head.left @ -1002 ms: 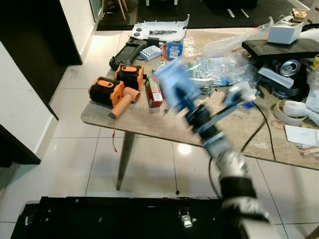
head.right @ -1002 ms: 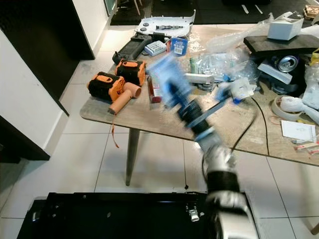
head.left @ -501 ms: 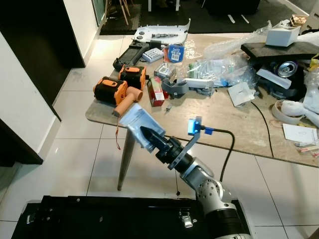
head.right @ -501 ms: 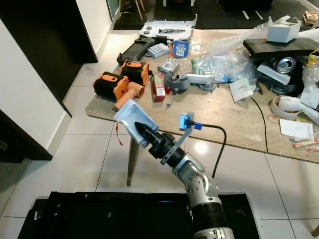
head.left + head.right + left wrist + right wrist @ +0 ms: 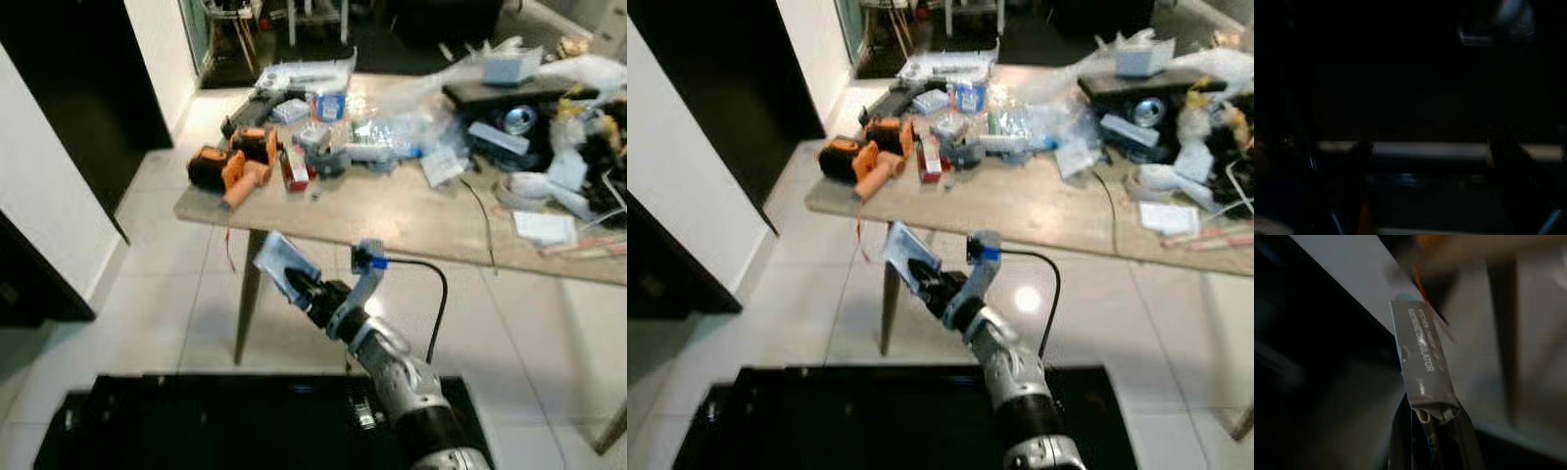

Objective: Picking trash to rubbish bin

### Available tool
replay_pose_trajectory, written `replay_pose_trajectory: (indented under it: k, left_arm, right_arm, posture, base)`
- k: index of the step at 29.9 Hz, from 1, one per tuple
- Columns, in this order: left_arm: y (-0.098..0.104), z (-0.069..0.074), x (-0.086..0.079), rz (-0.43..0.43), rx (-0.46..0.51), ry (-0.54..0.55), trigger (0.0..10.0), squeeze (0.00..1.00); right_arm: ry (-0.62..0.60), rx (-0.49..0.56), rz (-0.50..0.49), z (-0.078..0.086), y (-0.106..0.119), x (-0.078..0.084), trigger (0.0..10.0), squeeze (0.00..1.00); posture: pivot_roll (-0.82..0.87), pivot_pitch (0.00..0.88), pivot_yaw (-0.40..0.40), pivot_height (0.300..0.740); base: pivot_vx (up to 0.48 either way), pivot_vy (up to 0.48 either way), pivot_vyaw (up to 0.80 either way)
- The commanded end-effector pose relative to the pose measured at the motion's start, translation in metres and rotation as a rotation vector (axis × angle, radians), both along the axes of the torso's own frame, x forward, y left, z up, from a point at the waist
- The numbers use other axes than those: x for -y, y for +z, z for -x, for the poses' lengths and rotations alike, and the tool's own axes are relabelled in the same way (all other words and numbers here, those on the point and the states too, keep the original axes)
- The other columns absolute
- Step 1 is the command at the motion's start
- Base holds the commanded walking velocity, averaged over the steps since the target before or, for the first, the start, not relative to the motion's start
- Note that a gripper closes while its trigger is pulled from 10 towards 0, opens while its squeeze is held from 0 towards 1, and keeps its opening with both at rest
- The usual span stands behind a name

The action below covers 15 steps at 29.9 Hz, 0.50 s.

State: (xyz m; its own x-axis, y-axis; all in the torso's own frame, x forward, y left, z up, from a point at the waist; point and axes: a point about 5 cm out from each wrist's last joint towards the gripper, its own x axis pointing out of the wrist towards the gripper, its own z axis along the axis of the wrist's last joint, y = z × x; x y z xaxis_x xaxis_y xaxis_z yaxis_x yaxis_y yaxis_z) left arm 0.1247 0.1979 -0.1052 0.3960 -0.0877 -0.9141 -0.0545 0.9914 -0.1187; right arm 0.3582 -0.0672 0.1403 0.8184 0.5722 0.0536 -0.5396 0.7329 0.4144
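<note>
I judge the carry step is in hand: my right gripper (image 5: 304,287) is clamped on a flat grey-blue foil packet (image 5: 282,261), held in the air just past the near edge of the cluttered beige table (image 5: 392,211). Next I must find the bin and release above it. The right arm reaches forward, wrist tilted up. The left wrist view is too dark; I cannot tell that gripper's state.

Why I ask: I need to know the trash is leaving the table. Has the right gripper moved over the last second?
Yes. The right gripper, shut on the grey packet, was up over the table a second ago; now it is just past the table's near edge, over the floor.
</note>
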Motion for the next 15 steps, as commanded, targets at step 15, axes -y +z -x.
replay_pose_trajectory:
  k: [15]
  left_arm:
    - [0.022,-0.055,0.001,-0.004,0.219,0.059,10.0,0.00]
  right_arm:
    - [-0.282,-0.376,0.530,0.034,-0.114,0.076,10.0,0.00]
  posture:
    - [-0.08,0.096,0.029,0.740]
  base:
    - [-0.053,0.000,-0.57]
